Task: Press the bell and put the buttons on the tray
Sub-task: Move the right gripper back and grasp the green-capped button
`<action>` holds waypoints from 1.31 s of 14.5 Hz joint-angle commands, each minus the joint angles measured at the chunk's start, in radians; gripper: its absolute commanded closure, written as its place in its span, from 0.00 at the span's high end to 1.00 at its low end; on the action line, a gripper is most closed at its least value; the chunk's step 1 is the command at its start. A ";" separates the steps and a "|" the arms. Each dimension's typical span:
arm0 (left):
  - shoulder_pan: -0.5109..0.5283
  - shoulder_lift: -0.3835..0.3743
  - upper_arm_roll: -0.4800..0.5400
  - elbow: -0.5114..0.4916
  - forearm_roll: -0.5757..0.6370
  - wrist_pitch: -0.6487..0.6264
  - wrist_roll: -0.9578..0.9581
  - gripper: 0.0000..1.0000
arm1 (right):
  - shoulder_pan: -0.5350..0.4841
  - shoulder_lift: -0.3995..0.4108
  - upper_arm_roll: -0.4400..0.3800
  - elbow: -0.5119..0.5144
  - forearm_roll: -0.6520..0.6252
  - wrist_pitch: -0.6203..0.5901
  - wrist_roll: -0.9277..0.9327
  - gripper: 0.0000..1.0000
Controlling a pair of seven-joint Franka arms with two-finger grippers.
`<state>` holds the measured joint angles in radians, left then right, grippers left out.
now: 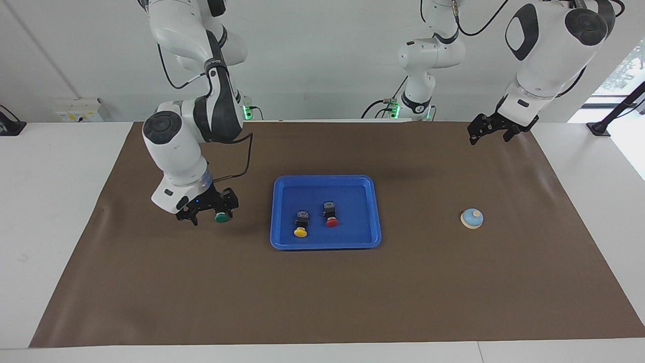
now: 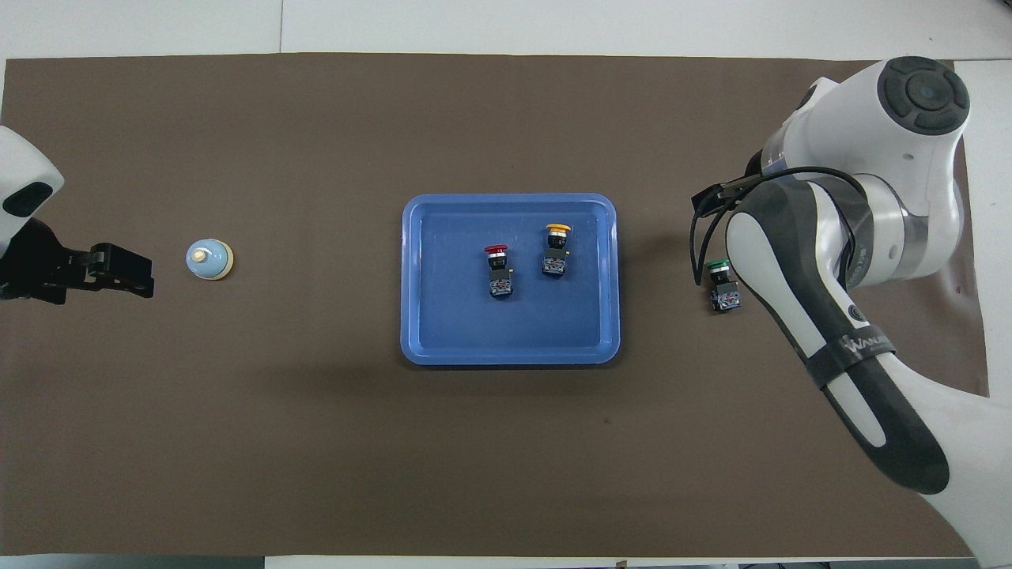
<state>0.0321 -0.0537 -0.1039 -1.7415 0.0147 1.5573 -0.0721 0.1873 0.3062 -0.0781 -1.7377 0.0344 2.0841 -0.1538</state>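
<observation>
With twelve o'clock pointing away from the robots, the tray (image 2: 510,352) lies at the middle of the mat (image 2: 316,442). In it the first button (image 2: 498,275) and, at its two o'clock, the second button (image 2: 556,253) lie side by side, apart, their caps toward twelve. The bell (image 2: 209,259) stands well apart at the tray's nine o'clock, with the left gripper (image 2: 126,270) over the mat at the bell's nine, while the third button (image 2: 723,286) lies at the tray's three o'clock under the right gripper (image 1: 211,210).

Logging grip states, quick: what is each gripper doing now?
Left gripper: open, empty, above the mat.
Right gripper: open, over the green button, not gripping.
</observation>
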 commanded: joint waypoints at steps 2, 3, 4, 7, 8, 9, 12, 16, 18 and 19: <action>-0.003 -0.006 0.003 0.008 0.007 -0.017 -0.008 1.00 | -0.017 -0.035 0.017 -0.101 0.015 0.097 -0.052 1.00; -0.003 -0.006 0.004 0.008 0.007 -0.017 -0.008 1.00 | -0.014 -0.030 0.017 -0.115 0.015 0.120 -0.050 1.00; -0.003 -0.006 0.004 0.008 0.007 -0.017 -0.009 1.00 | -0.012 -0.026 0.017 -0.129 0.015 0.137 -0.050 1.00; -0.003 -0.006 0.003 0.008 0.007 -0.017 -0.008 1.00 | -0.011 -0.010 0.017 -0.190 0.015 0.197 -0.029 1.00; -0.003 -0.006 0.003 0.008 0.007 -0.017 -0.008 1.00 | -0.009 -0.010 0.017 -0.212 0.015 0.208 -0.017 1.00; -0.003 -0.006 0.003 0.008 0.007 -0.017 -0.008 1.00 | -0.009 -0.012 0.017 -0.224 0.015 0.206 -0.012 1.00; -0.003 -0.006 0.003 0.008 0.007 -0.017 -0.008 1.00 | -0.009 -0.025 0.017 -0.281 0.015 0.206 -0.013 1.00; -0.003 -0.006 0.003 0.008 0.007 -0.017 -0.008 1.00 | 0.004 -0.027 0.017 -0.312 0.015 0.220 0.002 1.00; -0.003 -0.006 0.003 0.008 0.007 -0.017 -0.008 1.00 | 0.004 -0.022 0.017 -0.336 0.015 0.255 0.003 1.00; -0.003 -0.006 0.003 0.008 0.007 -0.017 -0.008 1.00 | 0.006 -0.021 0.017 -0.345 0.015 0.272 0.008 1.00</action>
<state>0.0321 -0.0537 -0.1039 -1.7415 0.0147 1.5573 -0.0721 0.1935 0.3091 -0.0646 -2.0296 0.0367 2.3085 -0.1637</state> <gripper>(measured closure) 0.000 0.000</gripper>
